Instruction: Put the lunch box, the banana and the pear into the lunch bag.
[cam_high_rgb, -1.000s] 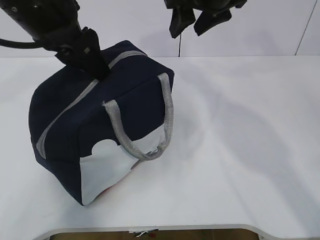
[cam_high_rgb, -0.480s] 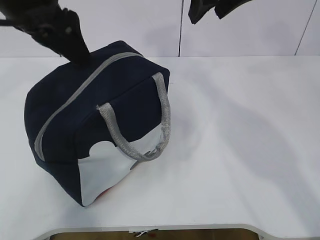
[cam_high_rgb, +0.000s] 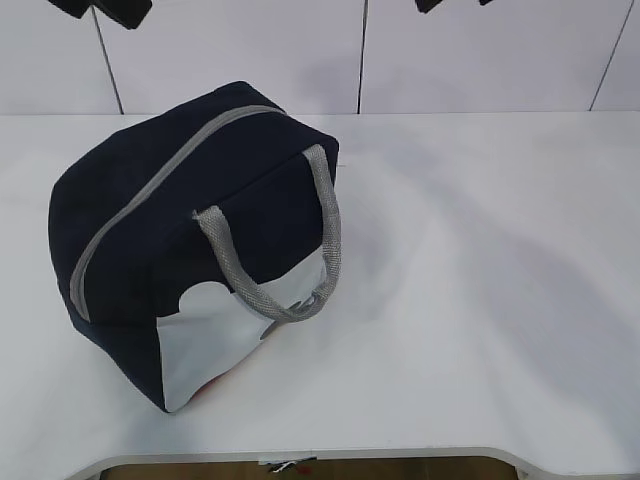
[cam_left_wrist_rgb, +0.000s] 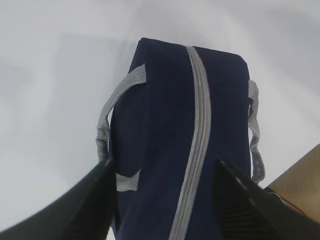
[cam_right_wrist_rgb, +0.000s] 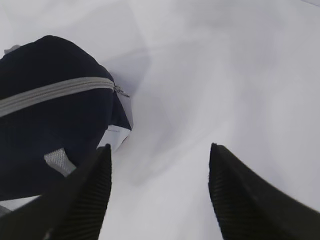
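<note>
Navy lunch bag (cam_high_rgb: 190, 240) zipped, settled upright, both arms' fingers (cam_left_wrist_rgb: 90, 200) (cam_right_wrist_rgb: 240, 200) since lifted clear, spread, holding nothing

Lab-like: bare white table (cam_high_rgb: 480, 300), panelled wall (cam_high_rgb: 250, 50)

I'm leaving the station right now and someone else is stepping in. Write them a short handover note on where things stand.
Left gripper: jaws open, empty, above the boxy navy-blue fabric lunch bag.
Right gripper: jaws open, empty, over the bare white table to the bag's right.
Bag: on the table's left side, grey zipper closed, grey webbing handles hanging down.
Lunch box, banana, pear: not visible in any view; presumably zipped inside, but unconfirmed.
Left: verify the contents.
</note>
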